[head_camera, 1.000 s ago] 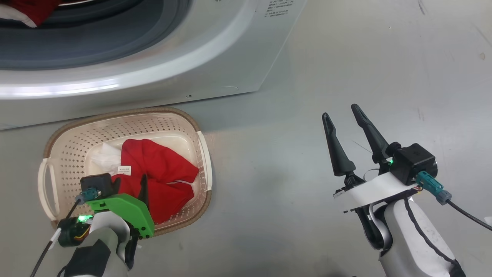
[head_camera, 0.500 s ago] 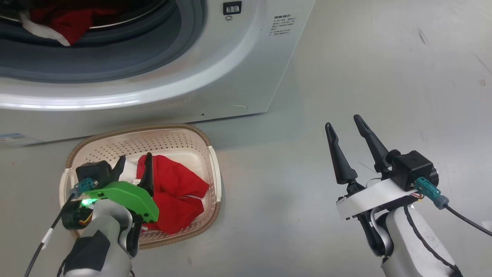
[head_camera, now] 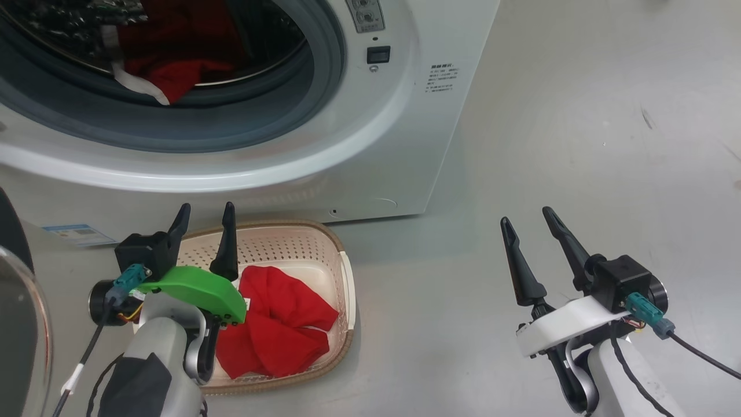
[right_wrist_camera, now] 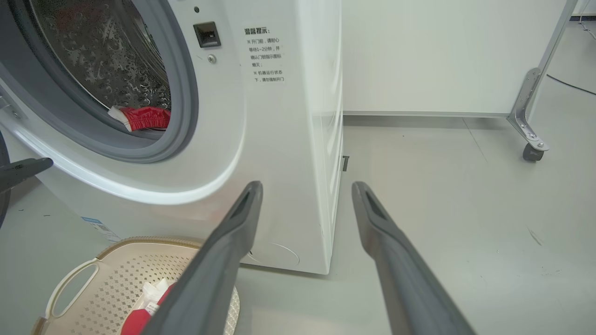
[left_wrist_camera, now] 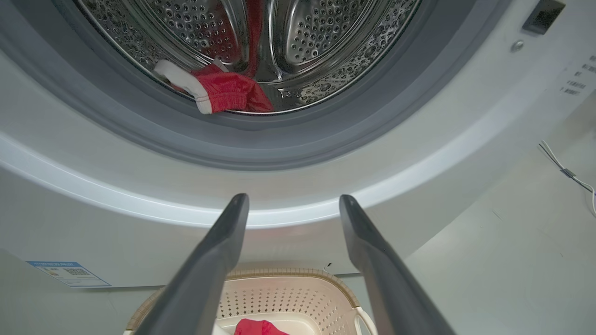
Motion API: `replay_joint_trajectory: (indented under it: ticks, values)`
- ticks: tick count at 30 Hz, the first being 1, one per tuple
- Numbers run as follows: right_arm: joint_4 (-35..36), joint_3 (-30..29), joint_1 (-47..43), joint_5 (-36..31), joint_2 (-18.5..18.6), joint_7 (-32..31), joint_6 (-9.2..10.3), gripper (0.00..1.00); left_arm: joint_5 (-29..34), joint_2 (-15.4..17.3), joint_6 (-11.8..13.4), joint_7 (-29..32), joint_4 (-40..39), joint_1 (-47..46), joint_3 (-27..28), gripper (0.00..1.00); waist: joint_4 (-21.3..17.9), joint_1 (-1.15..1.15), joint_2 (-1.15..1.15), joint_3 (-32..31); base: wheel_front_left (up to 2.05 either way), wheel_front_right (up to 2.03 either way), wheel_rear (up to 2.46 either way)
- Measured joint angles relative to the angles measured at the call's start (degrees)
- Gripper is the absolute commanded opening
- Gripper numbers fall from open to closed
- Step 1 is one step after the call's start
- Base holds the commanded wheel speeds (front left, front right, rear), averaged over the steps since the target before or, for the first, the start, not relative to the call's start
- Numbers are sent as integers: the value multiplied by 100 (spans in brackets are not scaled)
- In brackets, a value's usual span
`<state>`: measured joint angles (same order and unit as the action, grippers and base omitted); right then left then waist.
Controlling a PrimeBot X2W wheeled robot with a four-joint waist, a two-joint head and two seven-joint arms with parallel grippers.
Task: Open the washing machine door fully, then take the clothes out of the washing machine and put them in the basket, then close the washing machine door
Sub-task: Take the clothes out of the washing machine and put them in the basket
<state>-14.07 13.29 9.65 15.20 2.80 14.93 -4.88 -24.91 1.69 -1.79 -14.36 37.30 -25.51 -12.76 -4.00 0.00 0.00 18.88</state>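
Observation:
The white washing machine (head_camera: 405, 116) stands with its opening uncovered; the washing machine door (head_camera: 17, 324) shows as a black rim and glass at the far left edge. Red clothes with white trim (head_camera: 173, 75) lie at the drum's front lip, also clothes (left_wrist_camera: 228, 90) and clothes (right_wrist_camera: 146, 117). Another red garment (head_camera: 278, 330) lies in the cream basket (head_camera: 324, 243) on the floor before the machine. My left gripper (head_camera: 206, 205) hangs open and empty above the basket's rear left rim, and the left gripper (left_wrist_camera: 294, 199) points at the machine's front below the opening. My right gripper (head_camera: 525, 215) is open over bare floor to the right.
A blue sticker (head_camera: 78, 234) sits low on the machine's front. Grey floor (head_camera: 579, 145) spreads to the right of the machine. A white panel on a castor leg (right_wrist_camera: 531, 149) stands behind. A thin cable (left_wrist_camera: 565, 170) lies on the floor.
The head camera has tilted up, bringing the drum into view. My left gripper rose out of the basket toward the machine, leaving the red garment there. The right gripper stayed open.

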Motion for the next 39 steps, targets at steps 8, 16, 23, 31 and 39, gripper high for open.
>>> replay_joint_trajectory:
  ticks: [8,16,23,31,39]
  values:
    - [-25,-63,-275,-48,-1,0,0,100,305,4,112,-1,-824,436,73,100,184,0,0,-478,0,0,0]
    - [-19,-154,-488,-115,-5,0,9,100,539,90,279,-1,-1406,1065,115,100,316,0,0,-953,0,0,0]
    - [-14,-177,-752,-118,-12,0,49,100,686,193,342,-1,-1714,1652,0,100,376,0,0,-1328,0,0,0]
    - [-4,-131,-1056,-113,-21,0,102,100,686,278,481,0,-1980,2419,11,100,360,0,0,-1721,0,0,0]
    - [88,-133,-1319,-114,-26,0,203,100,716,278,564,0,-2369,2789,-30,100,317,0,0,-1940,0,0,0]
